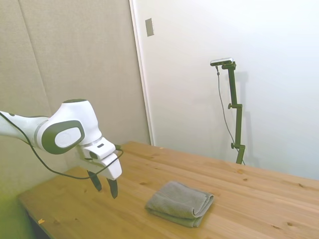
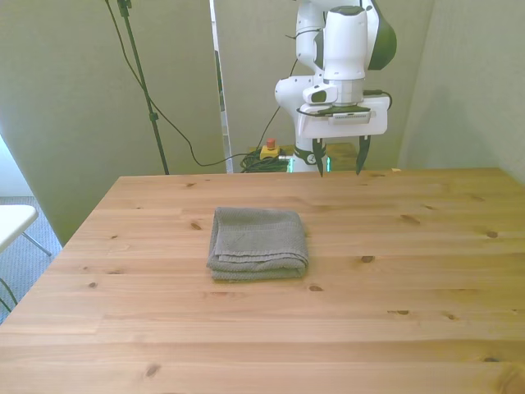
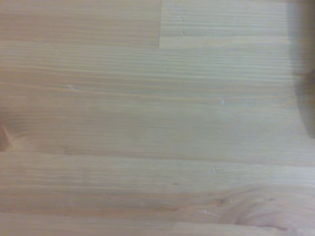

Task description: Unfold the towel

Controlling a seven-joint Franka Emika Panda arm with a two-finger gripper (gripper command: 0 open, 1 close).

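The towel (image 2: 257, 242) lies folded into a thick square pad near the middle of the wooden table (image 2: 410, 328), its layered edges facing the camera in the front view. The gripper (image 2: 338, 156) hangs above the table's far edge, well apart from the towel and toward the front view's right, jaws apart and empty. The wrist view shows only blurred wood grain.

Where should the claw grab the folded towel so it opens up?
Probably the loose top layer's edge, not the rounded fold. The towel lies flat, folded on the table. In the front view its stacked layers show along the near edge, so the open claw, hovering behind it, should come down from above and pinch only the top layer there.
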